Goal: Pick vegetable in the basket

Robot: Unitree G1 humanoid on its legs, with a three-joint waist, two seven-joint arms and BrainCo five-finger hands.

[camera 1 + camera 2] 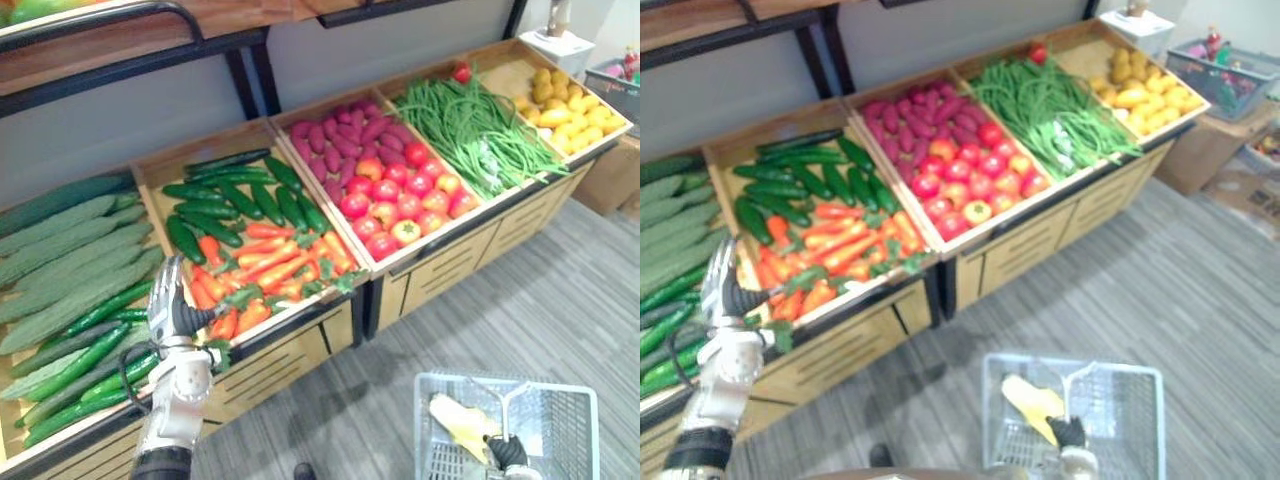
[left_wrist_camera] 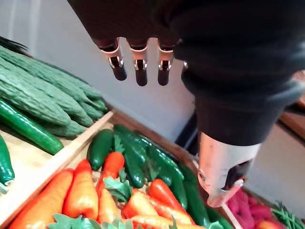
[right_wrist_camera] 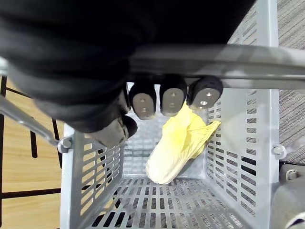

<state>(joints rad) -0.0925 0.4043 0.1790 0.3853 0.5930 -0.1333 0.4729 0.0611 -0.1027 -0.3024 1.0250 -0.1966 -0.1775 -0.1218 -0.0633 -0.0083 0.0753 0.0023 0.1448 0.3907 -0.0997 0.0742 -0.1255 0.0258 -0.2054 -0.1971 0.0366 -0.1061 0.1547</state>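
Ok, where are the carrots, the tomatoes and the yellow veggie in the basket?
carrots (image 1: 270, 265): left eye view, middle of pile.
tomatoes (image 1: 400, 205): left eye view, middle of pile.
yellow leafy vegetable (image 3: 176, 148): right wrist view, its middle.

Left robot hand (image 1: 168, 302) raised, fingers straight; right robot hand (image 1: 505, 453) low, fingers curled round basket handle (image 3: 248, 67)

Both head eyes look steeply down, slightly apart, sharing the produce stand (image 1: 280, 365) and the basket (image 1: 570, 420) beyond its front edge. The left wrist camera looks close along the left hand (image 2: 141, 71) over carrots (image 2: 83, 193). The right one peers past the right hand (image 3: 171, 98) into the basket.
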